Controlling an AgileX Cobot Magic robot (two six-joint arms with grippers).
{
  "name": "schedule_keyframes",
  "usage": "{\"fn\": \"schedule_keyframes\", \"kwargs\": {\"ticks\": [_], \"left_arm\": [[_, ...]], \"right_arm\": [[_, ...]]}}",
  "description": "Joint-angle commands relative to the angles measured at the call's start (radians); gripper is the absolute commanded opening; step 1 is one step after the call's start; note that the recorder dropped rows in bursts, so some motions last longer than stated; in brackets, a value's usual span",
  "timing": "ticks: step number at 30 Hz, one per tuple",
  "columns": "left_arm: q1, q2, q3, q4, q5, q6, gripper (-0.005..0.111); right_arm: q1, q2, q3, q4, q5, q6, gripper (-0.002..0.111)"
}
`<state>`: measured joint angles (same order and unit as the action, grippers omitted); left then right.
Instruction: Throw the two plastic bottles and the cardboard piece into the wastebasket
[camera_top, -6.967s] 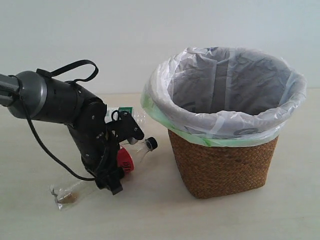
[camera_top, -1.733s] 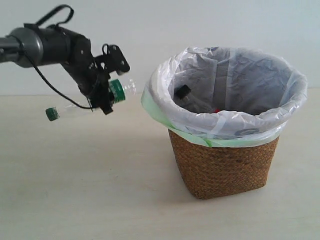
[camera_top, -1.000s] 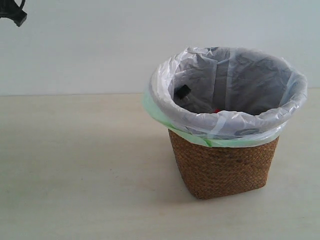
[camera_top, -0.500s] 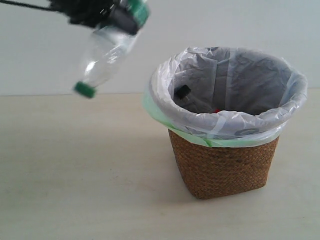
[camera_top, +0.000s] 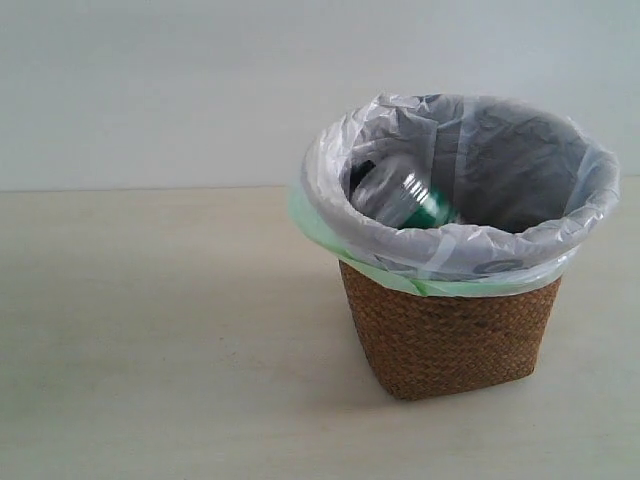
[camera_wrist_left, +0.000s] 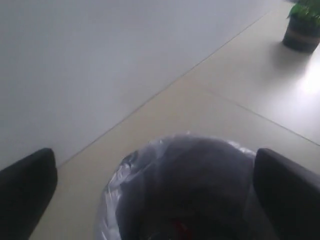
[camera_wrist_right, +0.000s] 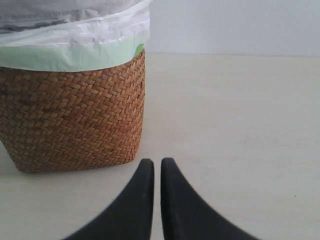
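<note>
**Green bottle in the basket, left gripper open above it**

The left gripper (camera_wrist_left: 154, 167) is spread wide. Its two dark fingers (camera_wrist_left: 25, 190) are far apart with nothing between them, and it hangs over the open mouth of the wastebasket (camera_wrist_left: 109, 200). Deep inside the basket a blurred patch of red shows, the red-label bottle (camera_wrist_left: 177, 227).

The right gripper (camera_wrist_right: 156, 170) has its fingers pressed almost together, with only a thin slit between them. It holds nothing and sits low over the table (camera_wrist_right: 240, 120), near the basket's woven side.

In the exterior view the basket stands right of centre. The green-label bottle (camera_top: 405, 197) lies tilted inside it, against the left inner wall of the plastic bag (camera_top: 330, 150).
</note>
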<state>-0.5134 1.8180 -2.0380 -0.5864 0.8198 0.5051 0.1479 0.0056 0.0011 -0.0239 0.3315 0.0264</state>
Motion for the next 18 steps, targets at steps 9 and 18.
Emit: {"fn": "schedule_keyframes", "kwargs": {"ticks": [9, 18], "left_arm": [[0.005, -0.013, 0.004, 0.190, 0.113, -0.060, 0.012], [0.088, -0.104, 0.057, 0.273, 0.193, -0.135, 0.007]], "right_arm": [[0.001, -0.006, -0.001, -0.008, -0.009, -0.003, 0.002], [0.001, -0.006, -0.001, -0.008, -0.009, -0.003, 0.002]]}}
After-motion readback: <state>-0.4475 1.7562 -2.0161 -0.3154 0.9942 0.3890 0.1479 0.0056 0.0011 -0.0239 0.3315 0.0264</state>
